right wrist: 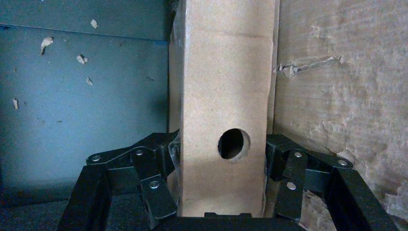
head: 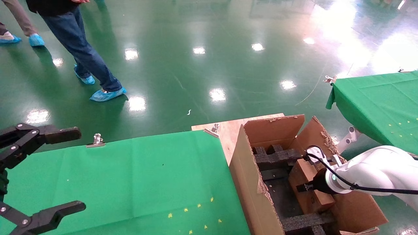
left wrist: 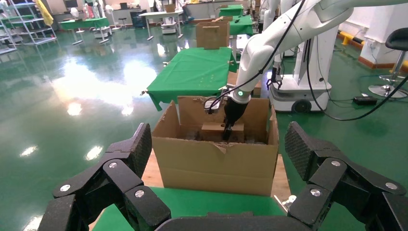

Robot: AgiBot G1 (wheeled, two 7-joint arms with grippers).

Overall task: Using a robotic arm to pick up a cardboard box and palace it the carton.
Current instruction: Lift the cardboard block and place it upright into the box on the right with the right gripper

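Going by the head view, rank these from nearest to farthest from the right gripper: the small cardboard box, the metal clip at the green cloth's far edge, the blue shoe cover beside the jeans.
1. The cardboard box: clamped in the right gripper, inside the carton.
2. The metal clip: on the cloth's far edge, toward the robot's left.
3. The blue shoe cover: out on the floor, beyond the table.

White, glossy robotic arm (head: pixel 378 169) on the right, rounded shell, narrowing to a black wrist with a small green light. A black cable (head: pixel 369 187) trails along it behind the pincer. The right gripper (right wrist: pixel 223 166) is black linkage bars dotted with silver screws. The left gripper (left wrist: pixel 219 168) is all black, textured pads on its fingertips (left wrist: pixel 142 147), silver rivets behind.
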